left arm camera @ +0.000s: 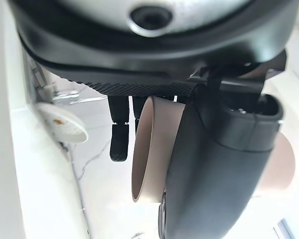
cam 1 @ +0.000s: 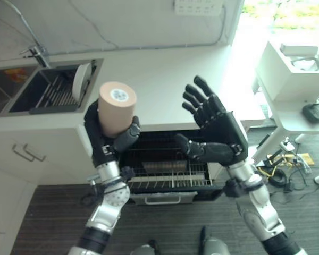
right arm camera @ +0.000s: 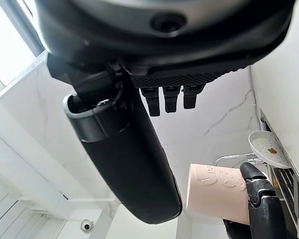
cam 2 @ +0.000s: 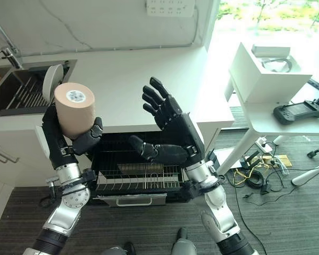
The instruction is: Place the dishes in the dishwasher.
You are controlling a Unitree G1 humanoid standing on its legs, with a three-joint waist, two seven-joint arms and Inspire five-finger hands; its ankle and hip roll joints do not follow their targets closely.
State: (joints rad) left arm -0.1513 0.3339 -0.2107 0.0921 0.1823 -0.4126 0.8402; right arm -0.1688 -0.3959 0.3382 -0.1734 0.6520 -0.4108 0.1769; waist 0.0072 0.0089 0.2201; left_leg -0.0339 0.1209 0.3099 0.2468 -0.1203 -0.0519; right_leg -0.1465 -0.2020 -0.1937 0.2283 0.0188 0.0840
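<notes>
My left hand [cam 1: 107,135] wraps fingers and thumb around a beige cup [cam 1: 116,108], held upside down and lifted clear above the open dishwasher rack [cam 1: 170,170]. My right hand [cam 1: 218,133] hangs beside it, fingers spread, holding nothing. I judge this the carrying step: the cup is secured but not yet loaded. Next I must pass it to my right hand. A white plate [cam 1: 81,81] waits in the sink [cam 1: 21,90] beyond my left hand.
</notes>
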